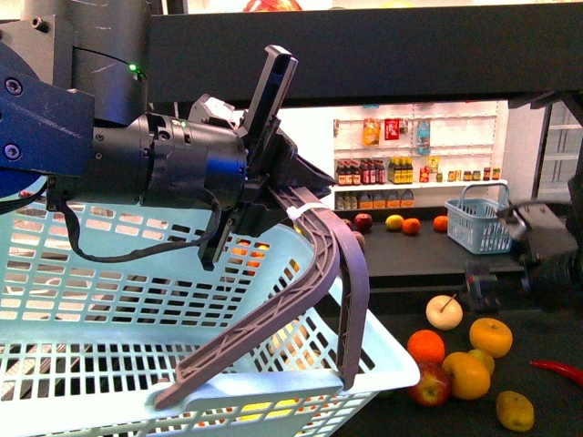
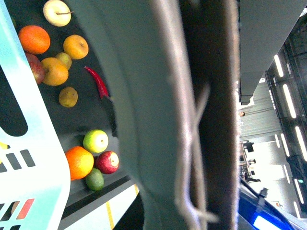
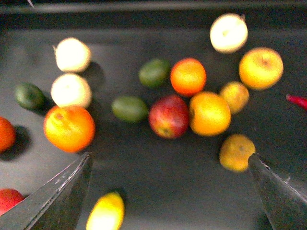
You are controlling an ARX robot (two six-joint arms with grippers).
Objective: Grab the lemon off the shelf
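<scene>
Right wrist view — lemon [image 3: 105, 211] lies on the black shelf [image 3: 158, 40] tray, apart from the fruit cluster [image 3: 192, 105], close by one finger of the right tool [image 3: 169, 157], which stands spread wide with nothing held. Front view — left tool [image 1: 282, 182] clamped on the basket handle [image 1: 355, 291].

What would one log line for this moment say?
right jaws: open over shelf | lemon: ungrasped, on shelf | left arm: carrying basket

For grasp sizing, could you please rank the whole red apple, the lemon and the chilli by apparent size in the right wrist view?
Largest: red apple
lemon, cropped by the frame, so unsure
chilli, only its tip showing
</scene>
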